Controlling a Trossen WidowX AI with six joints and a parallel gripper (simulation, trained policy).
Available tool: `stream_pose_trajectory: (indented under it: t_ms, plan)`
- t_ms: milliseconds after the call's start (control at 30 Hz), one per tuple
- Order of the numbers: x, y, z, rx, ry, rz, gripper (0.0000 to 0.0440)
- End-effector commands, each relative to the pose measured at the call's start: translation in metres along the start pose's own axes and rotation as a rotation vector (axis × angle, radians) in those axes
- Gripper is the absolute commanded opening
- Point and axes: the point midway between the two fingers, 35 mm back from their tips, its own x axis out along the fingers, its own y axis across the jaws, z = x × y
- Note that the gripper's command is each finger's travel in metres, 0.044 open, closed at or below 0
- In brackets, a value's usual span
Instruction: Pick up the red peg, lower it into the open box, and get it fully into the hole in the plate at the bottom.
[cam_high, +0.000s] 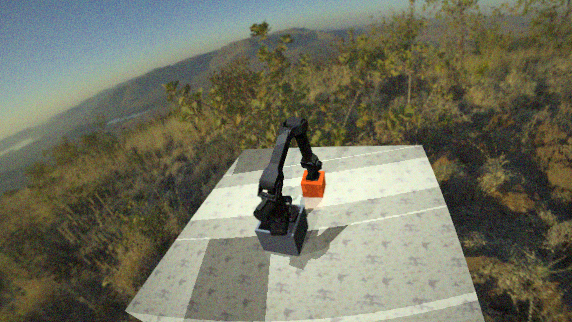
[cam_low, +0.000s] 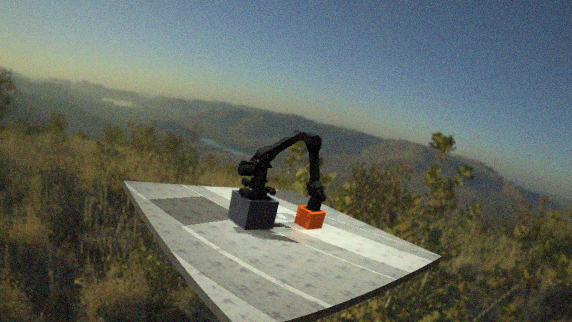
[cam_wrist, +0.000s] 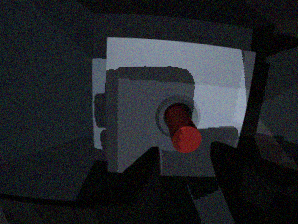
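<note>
The red peg (cam_wrist: 186, 139) stands in the ringed hole (cam_wrist: 161, 116) of the light plate (cam_wrist: 150, 55) at the bottom of the box, in the wrist view. Part of it stands up out of the hole; how deep it sits I cannot tell. My gripper (cam_wrist: 185, 151) is open, with dark fingertips low on either side of the peg's top end and a gap on both sides. The dark blue-grey open box (cam_high: 280, 242) (cam_low: 252, 212) stands on the table, and its walls hide the peg and fingertips in the top and exterior views.
The arm's orange base block (cam_high: 313, 185) (cam_low: 310, 219) stands close to the box. The arm arches over from it, down into the box. Box walls rise around the gripper on all sides. The patterned table (cam_high: 380, 270) (cam_low: 280, 265) has open edges.
</note>
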Motion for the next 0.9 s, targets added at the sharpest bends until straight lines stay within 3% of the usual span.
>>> stream_pose_trajectory:
  t_ms: [0, 867]
  plan:
    - [-0.007, 0.003, 0.003, 0.011, 0.039, 0.01, 0.0164]
    - [-0.056, 0.023, 0.023, 0.057, 0.211, 0.139, 0.0225]
